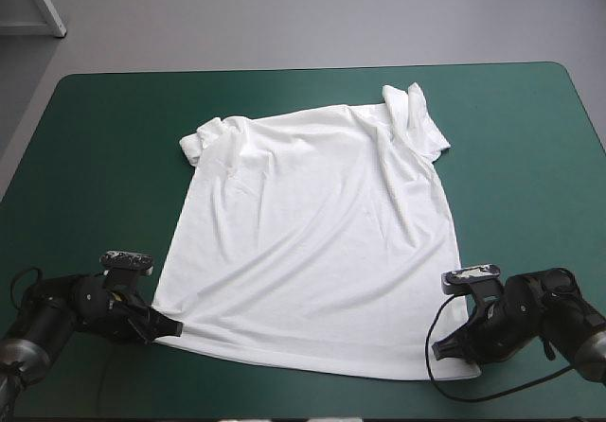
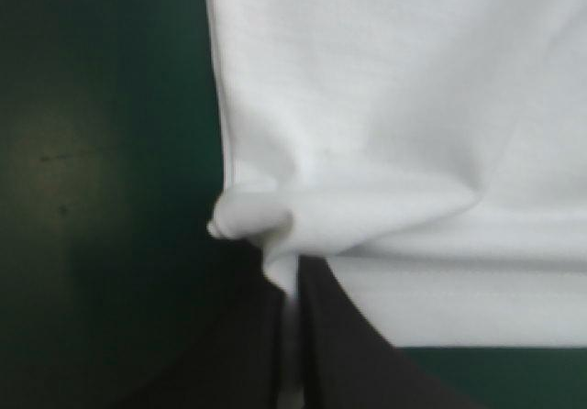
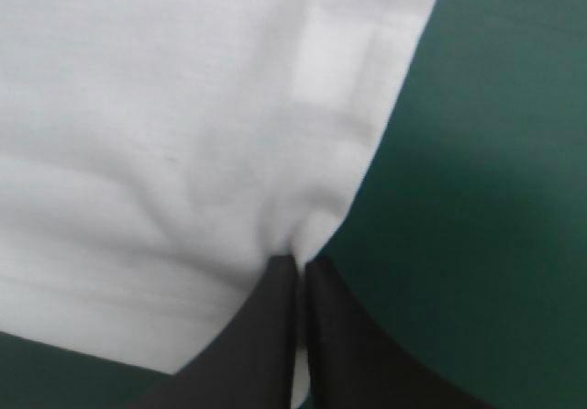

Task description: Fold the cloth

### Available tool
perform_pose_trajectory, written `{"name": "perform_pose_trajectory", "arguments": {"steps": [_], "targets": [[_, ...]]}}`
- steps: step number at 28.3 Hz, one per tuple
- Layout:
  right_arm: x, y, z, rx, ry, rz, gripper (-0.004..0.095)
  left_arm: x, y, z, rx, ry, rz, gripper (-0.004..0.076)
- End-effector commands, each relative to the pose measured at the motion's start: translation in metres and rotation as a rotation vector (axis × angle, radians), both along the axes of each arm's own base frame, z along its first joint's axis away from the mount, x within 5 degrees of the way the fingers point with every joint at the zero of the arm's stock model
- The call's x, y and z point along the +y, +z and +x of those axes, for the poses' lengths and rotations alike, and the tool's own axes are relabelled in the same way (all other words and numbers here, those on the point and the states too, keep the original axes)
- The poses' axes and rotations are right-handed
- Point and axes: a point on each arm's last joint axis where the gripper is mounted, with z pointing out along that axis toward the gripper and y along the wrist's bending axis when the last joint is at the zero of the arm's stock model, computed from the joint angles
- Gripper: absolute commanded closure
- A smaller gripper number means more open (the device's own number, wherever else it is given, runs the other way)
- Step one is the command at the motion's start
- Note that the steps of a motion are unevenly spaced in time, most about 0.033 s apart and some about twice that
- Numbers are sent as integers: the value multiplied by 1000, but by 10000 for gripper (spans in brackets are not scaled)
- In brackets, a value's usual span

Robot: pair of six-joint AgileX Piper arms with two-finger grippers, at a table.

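The white T-shirt [image 1: 312, 233] lies spread flat on the teal-green cover, collar end toward the far edge, hem toward the near edge. Both sleeves are bunched at the far corners. My left gripper [image 1: 169, 327] sits at the hem's near-left corner, shut on the T-shirt [image 2: 385, 106]; in the left wrist view a puckered fold of cloth sits pinched at the tips of the gripper [image 2: 295, 276]. My right gripper [image 1: 453, 346] is at the near-right hem corner, shut on the T-shirt [image 3: 165, 125], the cloth gathered at the gripper [image 3: 300, 264].
Bare teal-green cover [image 1: 104, 148] surrounds the shirt on the left, right and far sides. The table's near edge runs close behind both grippers.
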Motion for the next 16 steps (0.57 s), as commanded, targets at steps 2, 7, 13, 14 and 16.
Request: {"name": "perform_pose_trajectory", "arguments": {"steps": [2, 7, 13, 14, 16], "targets": [[10, 22, 25, -265, -15, 97, 914, 0, 25, 13, -191, 27, -12, 705], [12, 96, 60, -643, 27, 95, 914, 1, 80, 41, -467, 45, -12, 705], [13, 208, 96, -1178, 69, 38, 925, 5, 192, 75, -1017, 57, 27, 705], [13, 220, 99, -1226, 71, 33, 925, 5, 209, 78, -1090, 60, 33, 705], [15, 247, 107, -1333, 83, 17, 925, 6, 236, 83, -1201, 72, 32, 705]]}}
